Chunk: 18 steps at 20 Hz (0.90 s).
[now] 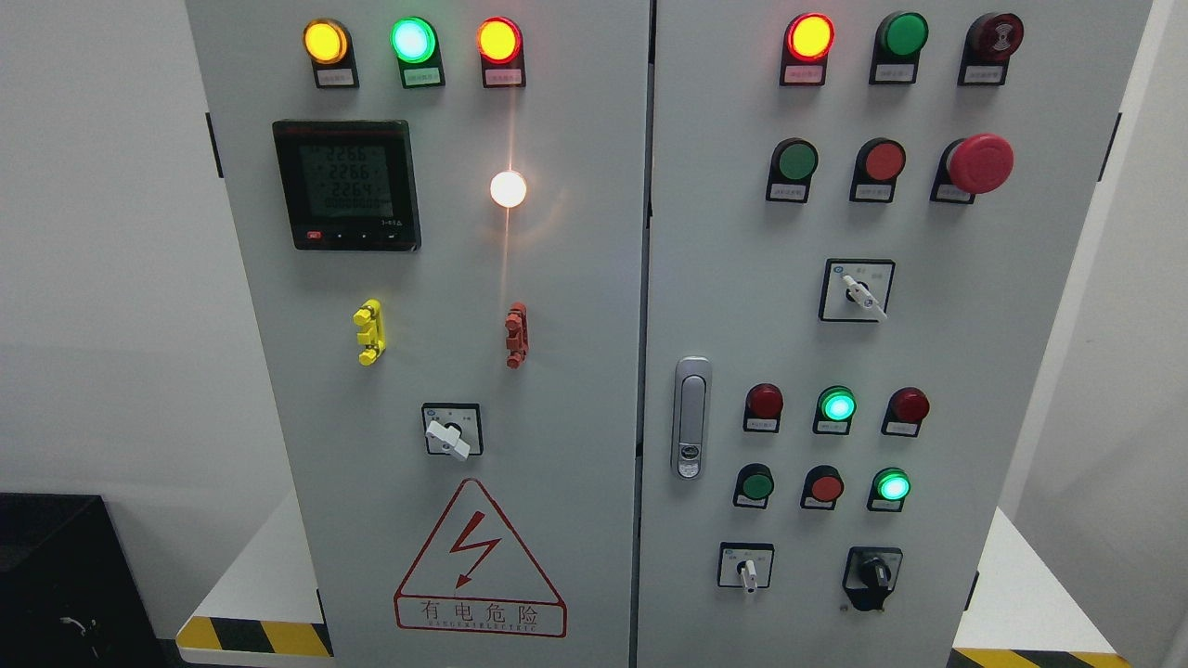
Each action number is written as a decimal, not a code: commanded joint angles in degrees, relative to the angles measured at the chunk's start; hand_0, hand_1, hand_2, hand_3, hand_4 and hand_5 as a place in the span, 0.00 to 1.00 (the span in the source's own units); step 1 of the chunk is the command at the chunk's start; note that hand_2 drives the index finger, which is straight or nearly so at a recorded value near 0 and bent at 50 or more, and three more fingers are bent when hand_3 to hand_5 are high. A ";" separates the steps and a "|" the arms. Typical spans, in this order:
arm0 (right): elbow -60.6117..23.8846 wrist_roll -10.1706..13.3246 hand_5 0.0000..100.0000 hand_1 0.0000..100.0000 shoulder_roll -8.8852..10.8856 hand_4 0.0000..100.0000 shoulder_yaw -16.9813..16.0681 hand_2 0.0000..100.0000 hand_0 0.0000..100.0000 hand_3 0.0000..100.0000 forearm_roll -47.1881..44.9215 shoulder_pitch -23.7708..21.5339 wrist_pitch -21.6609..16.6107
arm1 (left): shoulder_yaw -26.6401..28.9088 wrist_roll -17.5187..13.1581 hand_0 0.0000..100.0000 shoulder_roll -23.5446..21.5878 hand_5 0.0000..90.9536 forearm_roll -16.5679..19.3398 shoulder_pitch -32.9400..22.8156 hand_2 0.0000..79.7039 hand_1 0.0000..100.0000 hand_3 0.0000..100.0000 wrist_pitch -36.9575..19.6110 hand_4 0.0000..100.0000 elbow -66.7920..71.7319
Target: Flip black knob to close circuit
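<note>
Not begun — black knob (873,574), below-right of the door handle (690,417), sits untouched; neither hand shows, grip unknowable.

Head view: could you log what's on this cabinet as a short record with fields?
scene: grey two-door cabinet
black knob: lower right of the right door, untouched
white switches: three on the doors, e.g.
meter: lit digits, upper left
top lamps, left door: amber, green, red-ringed, all lit
emergency stop: red mushroom button, upper right
door handle: silver, left edge of the right door
warning sign: red triangle with lightning bolt
robot hands: none in view
</note>
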State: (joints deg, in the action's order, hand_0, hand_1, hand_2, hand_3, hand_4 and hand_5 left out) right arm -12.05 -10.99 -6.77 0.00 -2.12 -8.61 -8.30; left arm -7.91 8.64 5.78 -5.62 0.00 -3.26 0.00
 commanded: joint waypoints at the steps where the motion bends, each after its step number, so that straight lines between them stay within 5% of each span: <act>1: -0.08 -1.05 0.00 0.11 0.00 0.00 0.61 0.00 0.00 0.00 -0.25 0.26 -1.72 | 0.00 -0.03 0.12 0.02 0.00 0.00 -1.32 0.00 0.56 0.00 0.00 0.00 -1.67; 5: -0.26 -4.47 0.00 0.04 -0.09 0.00 -0.53 0.00 0.00 0.00 -3.50 1.93 -4.44 | 0.00 -0.03 0.12 0.02 0.00 0.00 -1.32 0.00 0.56 0.00 0.00 0.00 -1.67; 12: -9.99 -3.95 0.00 0.02 -0.26 0.00 -0.71 0.00 0.00 0.05 -3.86 1.76 -6.47 | 0.00 -0.03 0.12 -0.07 0.00 0.00 -1.32 0.00 0.56 0.00 0.00 0.00 -1.67; 16: -19.84 -0.97 0.00 0.01 -0.17 0.21 0.34 0.10 0.00 0.25 -3.42 -0.61 -6.03 | 0.00 -0.03 0.12 -0.07 0.00 0.00 -1.32 0.00 0.56 0.00 0.00 0.00 -1.67; 18: -23.79 1.14 0.08 0.00 -0.17 0.35 2.36 0.20 0.00 0.37 -2.98 -1.14 -6.03 | 0.00 -0.03 0.12 -0.07 0.00 0.00 -1.32 0.00 0.56 0.00 0.00 0.00 -1.67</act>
State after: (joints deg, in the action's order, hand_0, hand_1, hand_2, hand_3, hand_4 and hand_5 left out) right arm -20.71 -12.20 -6.89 0.12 -5.45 -8.27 -14.53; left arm -7.91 8.64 5.78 -5.62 0.00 -3.26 0.00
